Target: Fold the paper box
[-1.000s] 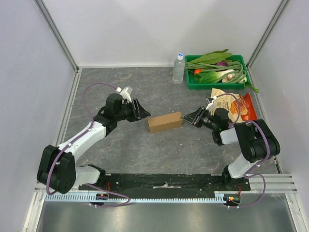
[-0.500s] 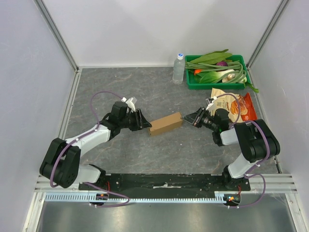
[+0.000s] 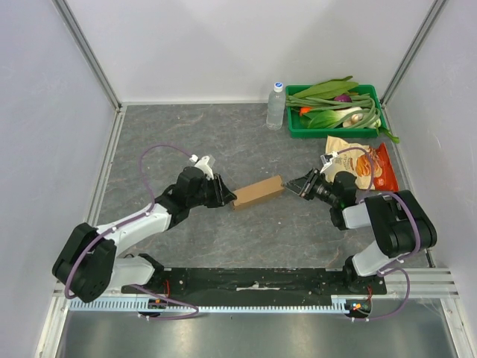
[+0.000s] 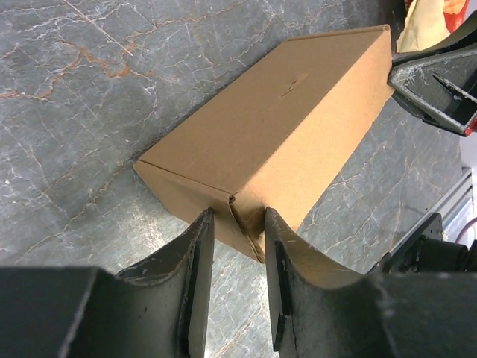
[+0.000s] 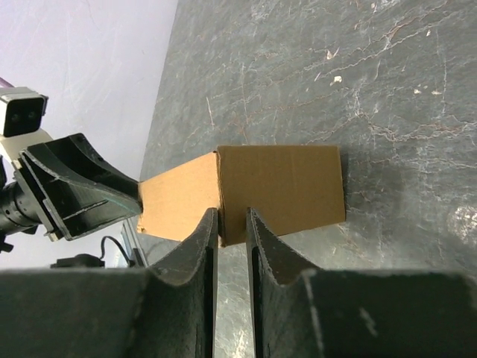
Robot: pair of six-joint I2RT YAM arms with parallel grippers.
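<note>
The paper box (image 3: 257,192) lies folded into a closed brown carton in the middle of the table, turned at a slant. My left gripper (image 3: 226,197) is at its left end. In the left wrist view its jaws (image 4: 237,216) stand open around the lower corner of the end flap seam of the box (image 4: 276,127). My right gripper (image 3: 292,184) meets the right end. In the right wrist view its fingers (image 5: 232,212) are a narrow gap apart, straddling the near corner edge of the box (image 5: 279,190). The box rests on the table.
A green tray (image 3: 298,131) of vegetables stands at the back right with a water bottle (image 3: 276,106) beside it. Snack bags (image 3: 359,162) lie just behind my right arm. Grey walls and metal rails enclose the table.
My left gripper has come down and toward the front of the table, against the box's left end. The box has turned to a steeper slant. Both pairs of jaws have narrowed.
</note>
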